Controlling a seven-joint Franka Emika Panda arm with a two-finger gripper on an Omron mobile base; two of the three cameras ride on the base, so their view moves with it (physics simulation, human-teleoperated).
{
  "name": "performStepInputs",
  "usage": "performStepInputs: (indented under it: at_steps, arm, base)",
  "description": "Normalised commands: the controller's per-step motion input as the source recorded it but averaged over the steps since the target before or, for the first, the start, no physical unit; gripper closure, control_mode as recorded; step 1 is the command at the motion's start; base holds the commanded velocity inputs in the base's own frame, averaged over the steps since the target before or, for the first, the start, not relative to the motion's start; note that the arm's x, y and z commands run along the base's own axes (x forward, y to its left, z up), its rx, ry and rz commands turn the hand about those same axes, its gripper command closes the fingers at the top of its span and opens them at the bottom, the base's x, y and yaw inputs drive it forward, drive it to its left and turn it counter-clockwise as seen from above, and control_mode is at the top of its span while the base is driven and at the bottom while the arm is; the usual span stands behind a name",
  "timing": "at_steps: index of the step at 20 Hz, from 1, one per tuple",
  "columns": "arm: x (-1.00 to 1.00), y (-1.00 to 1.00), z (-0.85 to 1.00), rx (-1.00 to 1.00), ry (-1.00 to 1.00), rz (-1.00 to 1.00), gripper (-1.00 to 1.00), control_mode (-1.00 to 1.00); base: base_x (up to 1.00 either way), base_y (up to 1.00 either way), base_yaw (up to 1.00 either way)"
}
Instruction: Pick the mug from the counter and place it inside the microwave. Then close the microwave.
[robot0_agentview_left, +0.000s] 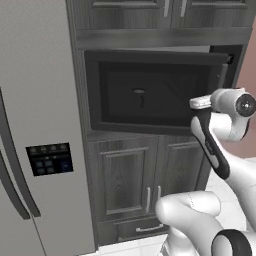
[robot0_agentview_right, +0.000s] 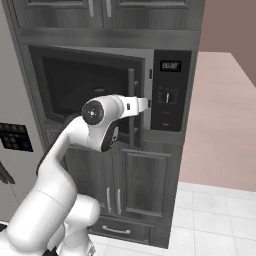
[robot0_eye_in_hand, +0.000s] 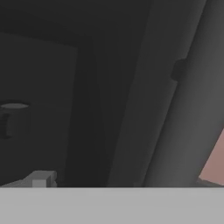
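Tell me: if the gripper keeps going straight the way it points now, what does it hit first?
Most likely the microwave's dark glass door, near its handle-side edge: the hand view looks straight at it, close. The gripper points that way with jaws open; exact depth is unclear.

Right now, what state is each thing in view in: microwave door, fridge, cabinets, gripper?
microwave door: nearly shut, right edge standing slightly off the frame
microwave display: lit
fridge: doors shut
lower cabinet doors: shut
upper cabinet doors: shut
drawer: shut
gripper: open, holding nothing
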Motion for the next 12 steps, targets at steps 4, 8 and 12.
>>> performStepInputs:
  at_steps: [4, 8, 12]
  arm:
    - [0.16, -0.01, 0.05, 0.0, 0.06, 0.07, -1.0, -1.0]
    - [0.25, 0.0, 0.01, 0.0, 0.03, 0.06, -1.0, -1.0]
    - [0.37, 0.0, 0.0, 0.0, 0.0, 0.03, -1.0, -1.0]
  base:
    - [0.0, 0.0, 0.0]
    - [0.0, 0.0, 0.0]
    - [0.0, 0.0, 0.0]
